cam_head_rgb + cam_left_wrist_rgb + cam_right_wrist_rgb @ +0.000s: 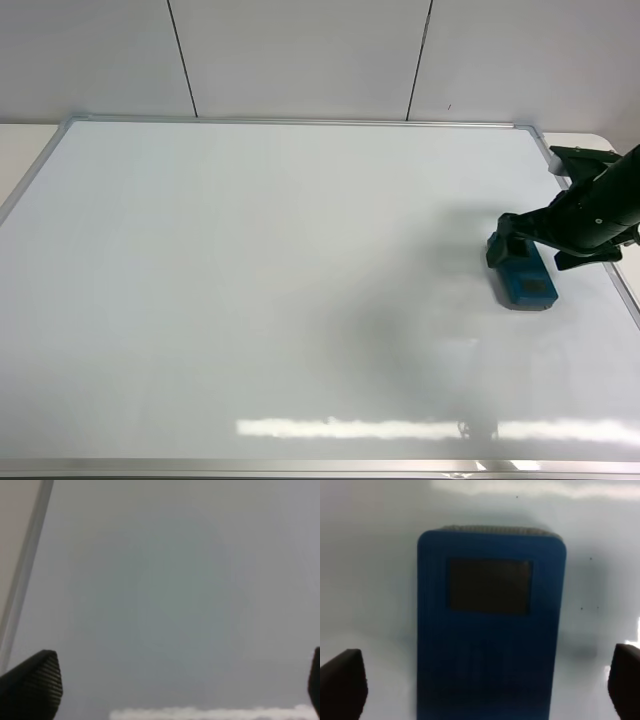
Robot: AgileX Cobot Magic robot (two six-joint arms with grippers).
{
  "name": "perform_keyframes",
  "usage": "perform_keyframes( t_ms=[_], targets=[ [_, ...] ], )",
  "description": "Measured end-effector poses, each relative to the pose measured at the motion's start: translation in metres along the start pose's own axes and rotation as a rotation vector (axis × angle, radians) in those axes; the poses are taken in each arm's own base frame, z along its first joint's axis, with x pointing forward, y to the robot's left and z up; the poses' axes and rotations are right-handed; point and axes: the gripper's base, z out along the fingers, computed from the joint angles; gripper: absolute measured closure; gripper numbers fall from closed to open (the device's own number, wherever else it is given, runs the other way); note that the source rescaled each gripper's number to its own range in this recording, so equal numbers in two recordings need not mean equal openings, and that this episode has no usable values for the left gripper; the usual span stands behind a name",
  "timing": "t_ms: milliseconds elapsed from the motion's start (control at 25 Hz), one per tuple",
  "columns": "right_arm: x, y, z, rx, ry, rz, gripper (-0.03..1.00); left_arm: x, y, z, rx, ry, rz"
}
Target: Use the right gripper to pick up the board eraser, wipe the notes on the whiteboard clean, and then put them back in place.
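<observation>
The whiteboard with its thin silver frame fills most of the exterior high view. I see no red notes on it in any view. The teal-blue board eraser lies flat on the board near its right edge. My right gripper is over the eraser's far end. In the right wrist view the eraser lies between the two spread fingertips, and neither touches it. The right gripper is open. The left gripper is open and empty over bare board; its arm is outside the exterior high view.
The board's silver frame edge runs just right of the eraser. A pale wall with panel seams stands behind the board. A strip of the frame shows in the left wrist view.
</observation>
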Motion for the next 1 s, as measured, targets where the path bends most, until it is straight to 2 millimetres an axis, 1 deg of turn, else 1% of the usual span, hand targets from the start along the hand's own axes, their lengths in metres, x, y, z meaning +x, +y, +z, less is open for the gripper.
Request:
perform_keyframes(
  t_ms=[120,400,520,600,720,880,1000],
  targets=[
    [0.0,0.001,0.0,-0.006,-0.002,0.005,-0.01,0.0,0.0,0.0,0.0,0.0,0.0],
    [0.001,0.001,-0.001,-0.013,0.006,-0.014,-0.03,0.0,0.0,0.0,0.0,0.0,0.0],
    [0.0,0.004,-0.01,-0.024,-0.013,-0.018,-0.03,0.0,0.0,0.0,0.0,0.0,0.0],
    [-0.001,0.007,-0.023,-0.035,-0.051,-0.022,-0.03,0.0,0.0,0.0,0.0,0.0,0.0],
    [-0.002,0.014,-0.05,-0.059,-0.129,-0.025,-0.03,0.0,0.0,0.0,0.0,0.0,0.0],
    [0.003,0.027,-0.096,-0.103,-0.268,-0.029,-0.03,0.0,0.0,0.0,0.0,0.0,0.0],
    [0.012,0.036,-0.133,-0.121,-0.393,-0.047,-0.03,0.0,0.0,0.0,0.0,0.0,0.0]
  ],
)
